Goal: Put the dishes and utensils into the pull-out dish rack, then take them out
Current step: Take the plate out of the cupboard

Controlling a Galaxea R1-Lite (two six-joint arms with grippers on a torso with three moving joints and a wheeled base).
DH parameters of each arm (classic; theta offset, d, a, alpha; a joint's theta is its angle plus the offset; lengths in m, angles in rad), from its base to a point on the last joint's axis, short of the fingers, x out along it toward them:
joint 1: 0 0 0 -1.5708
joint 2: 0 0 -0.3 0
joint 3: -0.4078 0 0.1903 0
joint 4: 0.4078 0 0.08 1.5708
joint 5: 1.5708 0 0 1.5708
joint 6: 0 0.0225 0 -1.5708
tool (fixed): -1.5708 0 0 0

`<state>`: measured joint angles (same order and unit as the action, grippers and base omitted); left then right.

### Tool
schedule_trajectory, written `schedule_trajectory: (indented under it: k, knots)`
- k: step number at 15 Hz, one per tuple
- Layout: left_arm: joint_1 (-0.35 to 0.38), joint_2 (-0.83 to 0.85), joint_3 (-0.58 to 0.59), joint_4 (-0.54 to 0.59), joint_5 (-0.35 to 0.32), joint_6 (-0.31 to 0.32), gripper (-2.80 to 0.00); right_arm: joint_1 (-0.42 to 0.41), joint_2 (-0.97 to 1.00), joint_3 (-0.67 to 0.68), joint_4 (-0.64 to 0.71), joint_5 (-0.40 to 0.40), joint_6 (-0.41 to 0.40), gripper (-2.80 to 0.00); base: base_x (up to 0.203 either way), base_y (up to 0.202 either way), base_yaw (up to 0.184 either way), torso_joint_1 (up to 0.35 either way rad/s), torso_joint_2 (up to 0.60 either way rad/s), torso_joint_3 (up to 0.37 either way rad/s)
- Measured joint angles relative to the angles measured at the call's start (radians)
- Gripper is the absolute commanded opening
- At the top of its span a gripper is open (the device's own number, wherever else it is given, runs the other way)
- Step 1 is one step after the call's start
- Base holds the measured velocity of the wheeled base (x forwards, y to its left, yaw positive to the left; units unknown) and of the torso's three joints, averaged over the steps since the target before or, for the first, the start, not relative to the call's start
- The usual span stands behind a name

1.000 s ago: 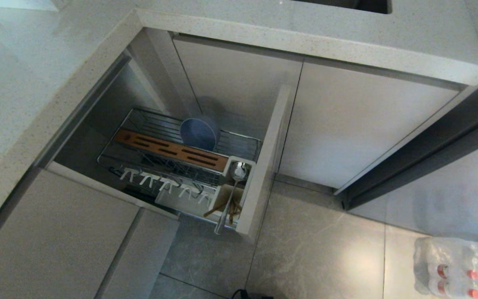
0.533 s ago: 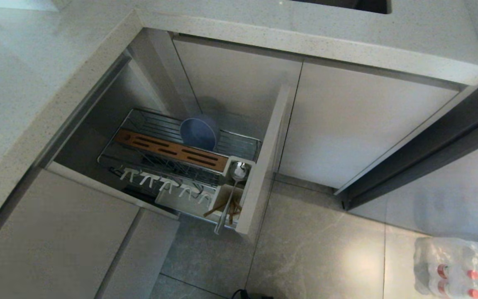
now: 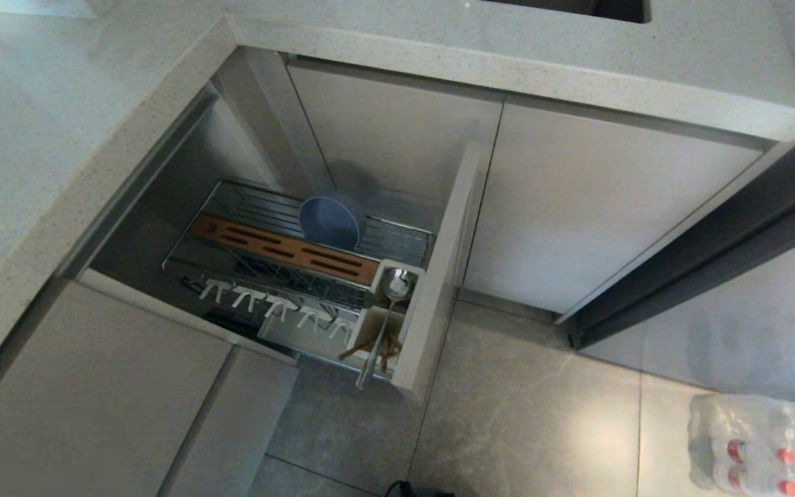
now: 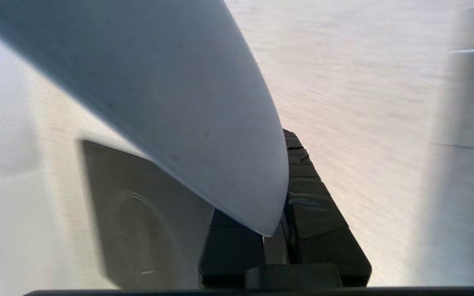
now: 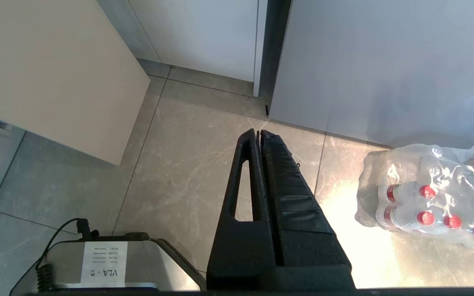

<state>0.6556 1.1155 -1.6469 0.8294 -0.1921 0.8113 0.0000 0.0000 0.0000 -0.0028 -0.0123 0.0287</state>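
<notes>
Light-blue dish (image 3: 329,222) in rack still in same place, tilted the same

The pull-out dish rack (image 3: 397,241) is shiny chrome wire, with a matt brown wooden strip (image 3: 283,252) across it and white plastic hooks (image 3: 273,304) in front of the strip. The spoon (image 3: 387,310) is glossy metal. The countertop (image 3: 38,138) looks speckled, smooth stone.

light-blue bowl (image 3: 329,222) | brown strip (image 3: 286,249) | silver spoon (image 3: 384,317) | white hooks (image 3: 270,304)
</notes>
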Motion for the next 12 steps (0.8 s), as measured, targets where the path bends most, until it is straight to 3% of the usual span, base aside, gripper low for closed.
schedule_trajectory:
  k: [2,4,6,10,12]
  knots:
    - [-0.064,0.021,0.089,-0.138,0.129,0.028,-2.80,0.000,0.000,0.000,0.000,0.000,0.000,-2.80,0.000,0.000,0.000,0.000,0.00,0.000]
    - [-0.121,0.037,0.154,-0.202,0.251,0.044,-2.80,0.000,0.000,0.000,0.000,0.000,0.000,-2.80,0.000,0.000,0.000,0.000,0.00,0.000]
    - [-0.154,0.044,0.197,-0.208,0.305,0.048,-2.80,0.000,0.000,0.000,0.000,0.000,0.000,-2.80,0.000,0.000,0.000,0.000,0.00,0.000]
    - [-0.193,0.048,0.268,-0.207,0.475,0.051,-2.80,0.000,0.000,0.000,0.000,0.000,0.000,-2.80,0.000,0.000,0.000,0.000,0.00,0.000]
    - [-0.197,0.047,0.276,-0.209,0.510,0.052,-2.80,0.000,0.000,0.000,0.000,0.000,0.000,-2.80,0.000,0.000,0.000,0.000,0.00,0.000]
